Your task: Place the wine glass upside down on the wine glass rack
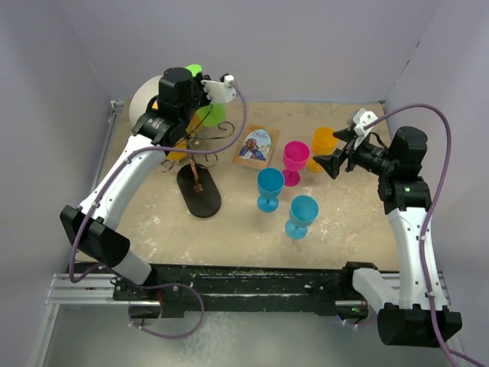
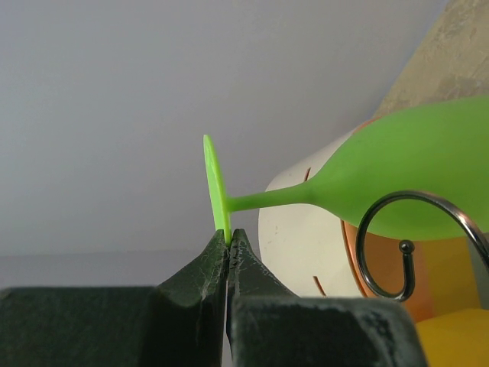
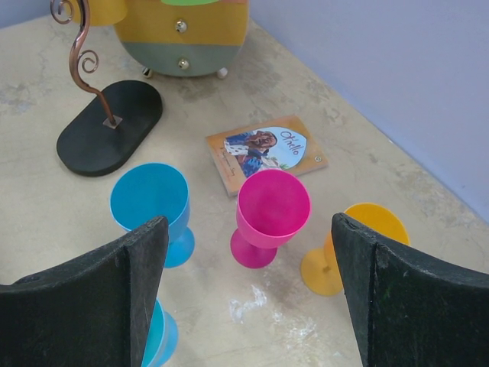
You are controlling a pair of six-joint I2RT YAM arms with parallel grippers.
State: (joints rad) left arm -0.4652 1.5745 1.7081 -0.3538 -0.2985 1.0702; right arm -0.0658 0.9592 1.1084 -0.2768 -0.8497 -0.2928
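The left gripper (image 2: 228, 238) is clenched on the rim of the flat foot of the lime-green plastic wine glass (image 2: 412, 183). It holds the glass at the far left, bowl beside a curled arm of the thin dark wire wine glass rack (image 1: 200, 193); contact cannot be told. The right gripper (image 3: 248, 220) hangs with fingers spread and empty above a pink plastic goblet (image 3: 273, 210) and an orange plastic goblet (image 3: 359, 229).

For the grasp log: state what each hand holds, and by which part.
Left hand pinches the green wine glass by the edge of its foot. Right hand: open, empty.
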